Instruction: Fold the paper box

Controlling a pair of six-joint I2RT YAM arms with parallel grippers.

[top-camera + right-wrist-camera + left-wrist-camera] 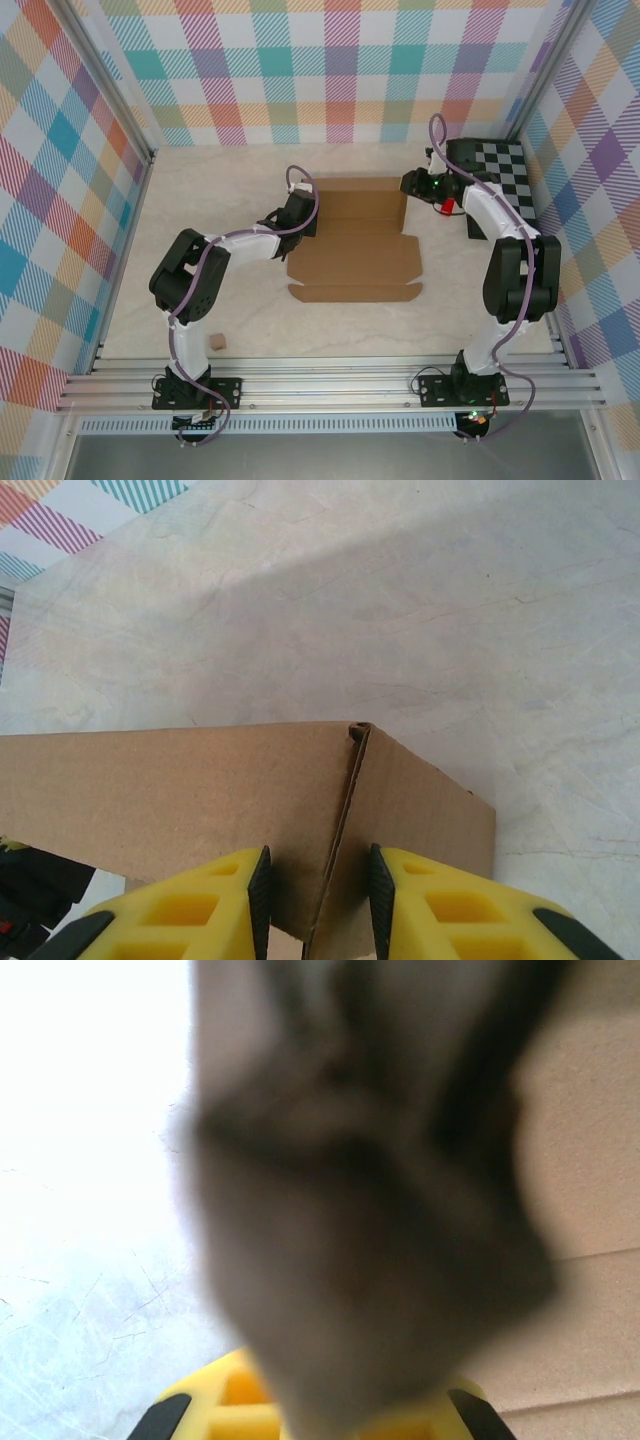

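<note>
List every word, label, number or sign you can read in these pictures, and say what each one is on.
No readable text in any view.
The paper box: plain brown, no print.
The checkered board: black and white squares, no letters or numbers.
The plaid walls: pattern alone.
The small electronics at the arm bases: too small to read.

In the left wrist view a dark, out-of-focus mass [370, 1220] covers the left part of the paper box [590, 1160] and the tips of the left gripper [322, 1415]; what it is cannot be told. In the right wrist view the box runs off the left and bottom edges, and a dark shape [28, 895] left of it is cut off and unreadable. From above, the right arm [492, 215] hides part of the checkered board [510, 165] right of the box.
</note>
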